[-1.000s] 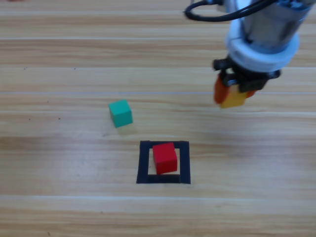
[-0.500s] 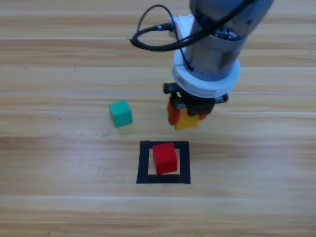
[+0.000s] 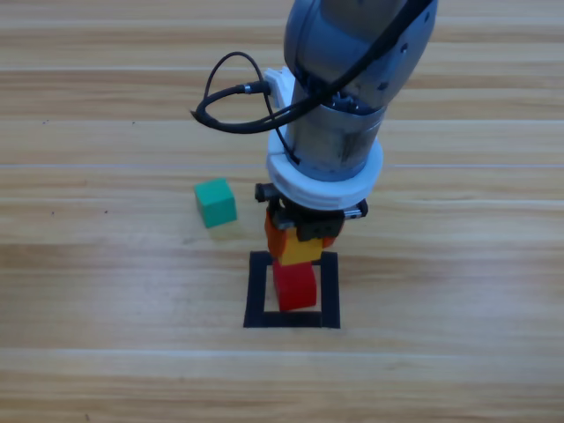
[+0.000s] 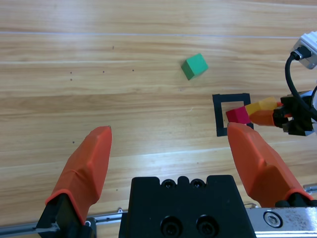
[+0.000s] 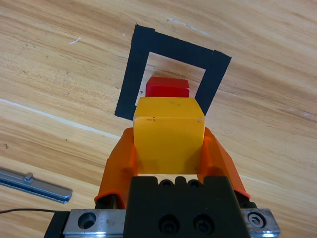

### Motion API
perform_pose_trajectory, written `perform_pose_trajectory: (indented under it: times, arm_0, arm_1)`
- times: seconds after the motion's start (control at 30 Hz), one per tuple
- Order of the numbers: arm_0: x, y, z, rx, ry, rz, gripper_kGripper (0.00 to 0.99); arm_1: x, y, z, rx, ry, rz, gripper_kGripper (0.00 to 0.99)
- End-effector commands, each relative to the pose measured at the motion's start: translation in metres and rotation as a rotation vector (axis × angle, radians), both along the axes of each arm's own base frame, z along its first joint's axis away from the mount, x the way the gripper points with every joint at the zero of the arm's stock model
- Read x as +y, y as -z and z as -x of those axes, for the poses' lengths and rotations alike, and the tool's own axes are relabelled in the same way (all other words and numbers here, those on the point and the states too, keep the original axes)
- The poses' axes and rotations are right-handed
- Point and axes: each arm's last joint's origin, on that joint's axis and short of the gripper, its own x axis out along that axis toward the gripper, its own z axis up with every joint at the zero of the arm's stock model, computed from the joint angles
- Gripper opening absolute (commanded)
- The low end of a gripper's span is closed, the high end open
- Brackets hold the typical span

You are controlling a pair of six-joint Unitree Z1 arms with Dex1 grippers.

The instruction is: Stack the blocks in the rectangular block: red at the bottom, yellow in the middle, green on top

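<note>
The red cube [image 3: 296,287] sits inside the black tape square [image 3: 256,291]. My right gripper [image 3: 300,240] is shut on the yellow cube [image 3: 301,250] and holds it just above the red cube's far edge. In the right wrist view the yellow cube [image 5: 168,134] fills the gap between the jaws, with the red cube [image 5: 167,88] and the tape square [image 5: 133,79] beyond it. The teal-green cube [image 3: 215,202] lies loose on the wood, up and left of the square. My left gripper [image 4: 171,158] is open and holds nothing, well away from the blocks, outside the high view.
Bare wooden planks surround the square on all sides. A black cable [image 3: 231,101] loops out from the right arm's left side. The left wrist view shows the green cube [image 4: 194,66], the tape square [image 4: 219,114] and the right gripper [image 4: 267,114] off to its right.
My right arm has carried the yellow cube from the upper right down and left, from beside the square to directly over the red cube. The green and red cubes have stayed put.
</note>
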Motion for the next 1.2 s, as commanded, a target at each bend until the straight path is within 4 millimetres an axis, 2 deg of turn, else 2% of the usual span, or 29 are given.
perform_pose_trajectory:
  times: [0.03,0.23,1.1,1.13,1.17,1.2]
  arm_0:
    - [-0.003,0.010,-0.006,0.021,-0.014,0.000,0.990]
    - [-0.005,0.014,-0.007,0.029,-0.015,0.002,0.990]
    - [-0.015,0.025,-0.016,0.046,-0.008,-0.003,0.990]
    - [-0.015,0.025,-0.016,0.047,-0.007,-0.002,0.990]
    - [-0.015,0.025,-0.016,0.047,-0.007,-0.002,0.990]
    - [-0.016,0.025,-0.016,0.047,-0.006,-0.002,0.990]
  arm_1:
    - [0.016,0.045,0.007,0.051,-0.009,0.089,0.000]
    - [0.019,0.059,0.005,0.048,-0.004,0.121,0.000]
    - [0.024,0.055,0.008,0.039,-0.036,0.107,0.000]
    - [0.024,0.055,0.009,0.041,-0.036,0.108,0.114]
    - [0.023,0.055,0.009,0.040,-0.031,0.108,0.364]
    - [0.023,0.055,0.009,0.042,-0.032,0.108,0.571]
